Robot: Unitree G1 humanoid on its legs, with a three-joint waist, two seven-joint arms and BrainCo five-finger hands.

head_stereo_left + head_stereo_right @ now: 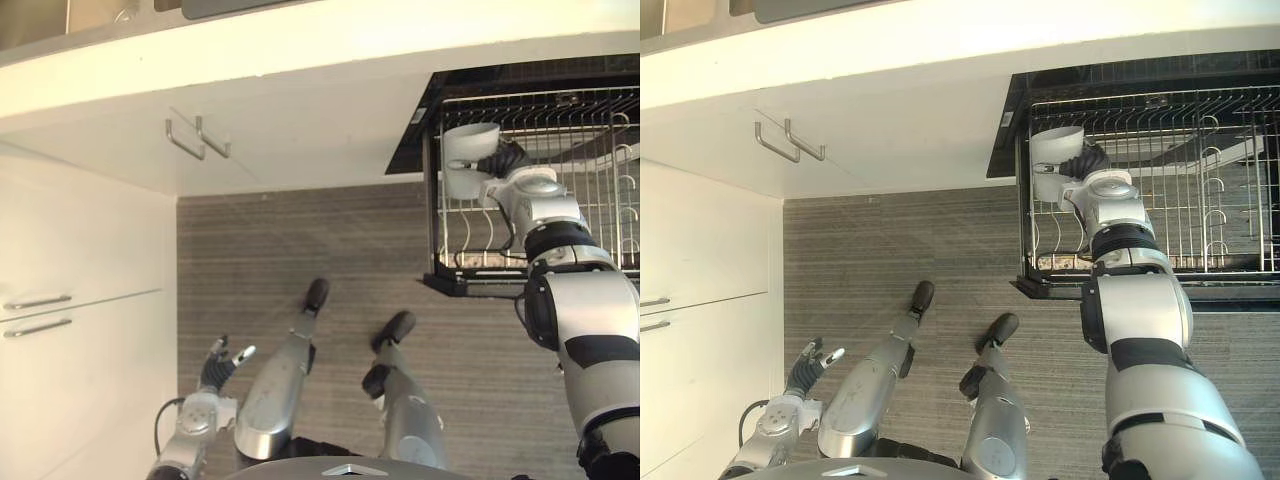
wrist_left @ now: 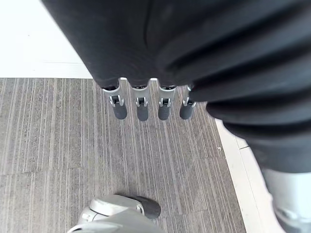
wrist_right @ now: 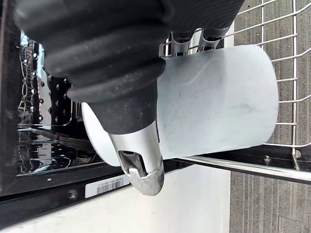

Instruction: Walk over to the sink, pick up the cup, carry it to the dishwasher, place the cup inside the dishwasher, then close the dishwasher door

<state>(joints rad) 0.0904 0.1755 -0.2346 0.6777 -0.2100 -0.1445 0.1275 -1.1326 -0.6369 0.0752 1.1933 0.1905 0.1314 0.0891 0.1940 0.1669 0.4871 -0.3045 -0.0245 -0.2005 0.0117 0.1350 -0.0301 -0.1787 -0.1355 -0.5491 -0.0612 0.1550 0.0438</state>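
Observation:
A pale grey cup (image 1: 466,158) is in the left end of the pulled-out wire rack (image 1: 585,180) of the open dishwasher (image 1: 430,110). My right hand (image 1: 503,160) is open around the cup (image 3: 218,102); in the right wrist view its thumb (image 3: 143,162) is at one side and its fingers (image 3: 182,41) are at the other. The cup lies tilted, close to the rack's side rail, and I cannot tell whether it rests on the wires. My left hand (image 1: 222,363) hangs low at my left side, fingers (image 2: 141,109) straight and holding nothing.
White cabinets with metal handles (image 1: 197,138) run along the left, under a pale counter edge (image 1: 300,50). Drawer fronts with bar handles (image 1: 38,312) stand at the far left. Grey striped carpet (image 1: 280,240) covers the floor between cabinets and dishwasher.

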